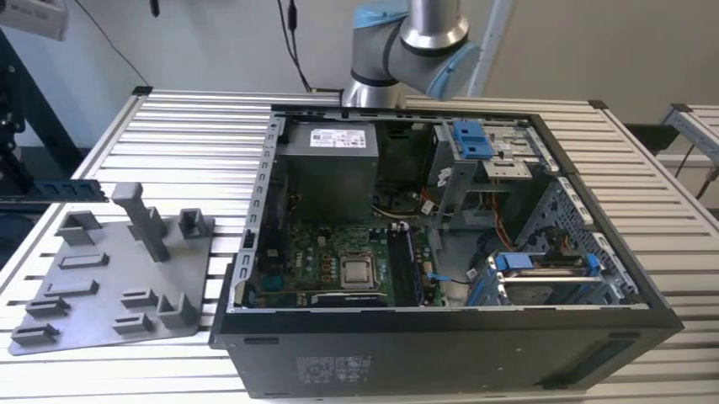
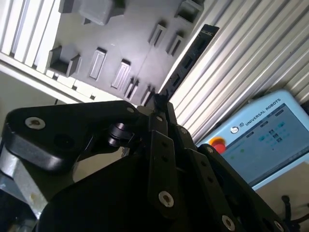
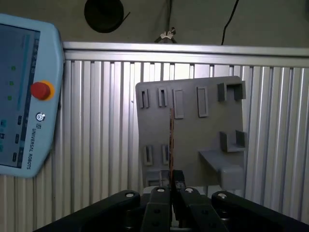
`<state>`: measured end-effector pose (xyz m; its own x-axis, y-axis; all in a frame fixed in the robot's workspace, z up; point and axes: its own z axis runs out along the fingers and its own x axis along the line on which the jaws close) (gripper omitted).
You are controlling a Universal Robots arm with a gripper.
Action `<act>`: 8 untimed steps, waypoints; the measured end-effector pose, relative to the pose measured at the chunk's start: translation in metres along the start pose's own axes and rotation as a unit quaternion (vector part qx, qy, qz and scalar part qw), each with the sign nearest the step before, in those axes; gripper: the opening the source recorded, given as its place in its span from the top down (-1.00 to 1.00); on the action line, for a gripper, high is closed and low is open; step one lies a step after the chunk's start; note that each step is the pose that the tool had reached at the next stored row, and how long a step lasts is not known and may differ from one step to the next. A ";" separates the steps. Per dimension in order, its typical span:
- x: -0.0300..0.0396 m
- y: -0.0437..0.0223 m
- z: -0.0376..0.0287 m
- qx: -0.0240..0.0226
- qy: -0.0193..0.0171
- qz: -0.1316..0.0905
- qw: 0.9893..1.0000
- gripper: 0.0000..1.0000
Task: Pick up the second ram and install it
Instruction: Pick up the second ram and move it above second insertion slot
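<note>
The slatted metal table [image 1: 168, 126] spreads across the whole exterior view. The open computer case [image 1: 450, 353] sits on it, taking the middle and right of the frame. Its motherboard [image 1: 337, 252] lies face up in the lower middle. My arm [image 1: 433, 34] rises behind the case at the top centre.

The grey holder plate [image 1: 101, 286] lies flat on the slats at the lower left of that frame, just beside the case, with its posts upright. In the first wrist view a teach pendant [image 3: 21, 96] with a red button rests on the table near the plate.

My gripper [image 3: 171, 191] has its jaws closed tight on one end of the second ram [image 3: 170, 140]. There the stick shows edge-on, as a thin line running straight out from my fingertips with the plate behind it. In the second wrist view its dark flat face, with small chips, stretches away from my grip alongside the plate's edge.

In the exterior view the stick is held level at the far left of the frame, in the air about as high as the top of the plate's tallest post. It is well apart from the case.
</note>
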<state>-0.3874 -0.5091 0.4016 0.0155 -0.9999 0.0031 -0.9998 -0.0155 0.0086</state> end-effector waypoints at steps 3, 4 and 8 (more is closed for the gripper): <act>-0.0001 -0.0011 -0.0042 -0.003 0.000 0.000 1.000 0.72; 0.0000 -0.0011 -0.0073 -0.003 0.000 0.000 1.000 0.72; 0.0001 -0.0035 -0.0104 -0.003 0.000 0.000 1.000 0.72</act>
<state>-0.3838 -0.5092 0.4120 0.0156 -0.9999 0.0029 -0.9998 -0.0156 0.0150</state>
